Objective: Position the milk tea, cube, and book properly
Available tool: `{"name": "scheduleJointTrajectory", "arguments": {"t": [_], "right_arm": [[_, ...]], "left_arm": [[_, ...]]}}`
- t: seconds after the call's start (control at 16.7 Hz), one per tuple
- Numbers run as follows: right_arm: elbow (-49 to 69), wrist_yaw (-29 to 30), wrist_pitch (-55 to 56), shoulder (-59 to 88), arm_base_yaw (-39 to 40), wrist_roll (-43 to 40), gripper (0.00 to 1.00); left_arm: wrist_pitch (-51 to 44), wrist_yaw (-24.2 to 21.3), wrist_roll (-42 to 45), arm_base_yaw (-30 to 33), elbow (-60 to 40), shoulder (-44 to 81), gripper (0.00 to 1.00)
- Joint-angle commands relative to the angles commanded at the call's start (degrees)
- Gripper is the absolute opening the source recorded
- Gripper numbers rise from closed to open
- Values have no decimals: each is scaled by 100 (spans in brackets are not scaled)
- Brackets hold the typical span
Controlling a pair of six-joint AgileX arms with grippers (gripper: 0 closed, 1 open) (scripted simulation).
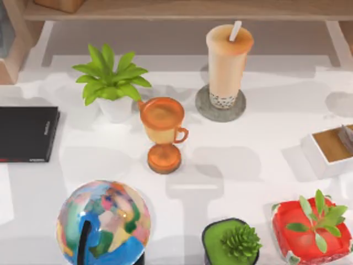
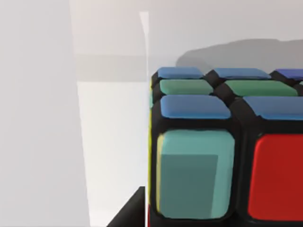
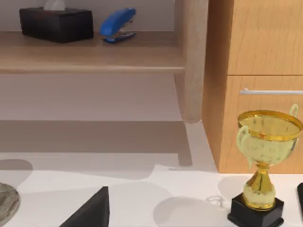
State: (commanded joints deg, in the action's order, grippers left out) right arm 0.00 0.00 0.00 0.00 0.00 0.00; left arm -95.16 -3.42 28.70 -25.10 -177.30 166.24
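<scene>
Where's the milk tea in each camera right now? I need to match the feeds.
Top view: milk tea upright on a grey coaster, rear of the table, right of centre.
Left wrist view: the cube up close instead.
Right wrist view: gold trophy; the grey disc edge may be that coaster.
Shared landmark: the wooden shelf, top and right wrist views.

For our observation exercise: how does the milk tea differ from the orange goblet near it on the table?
The milk tea is a tall clear cup with a white straw and dark pearls; the orange goblet is shorter, opaque, with handles and a stem. The milk tea stands on a grey coaster; the goblet stands on the white table. Both are upright.
</scene>
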Motion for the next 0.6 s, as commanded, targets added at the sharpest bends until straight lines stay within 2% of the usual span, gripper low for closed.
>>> {"name": "scheduleJointTrajectory", "arguments": {"t": [0.24, 0.6], "right_arm": [[0, 0, 0, 0, 0, 0, 100], [0, 0, 0, 0, 0, 0, 100]], "left_arm": [[236, 5, -3, 0, 969, -525, 0], [346, 10, 11, -3, 1094, -644, 0]]}}
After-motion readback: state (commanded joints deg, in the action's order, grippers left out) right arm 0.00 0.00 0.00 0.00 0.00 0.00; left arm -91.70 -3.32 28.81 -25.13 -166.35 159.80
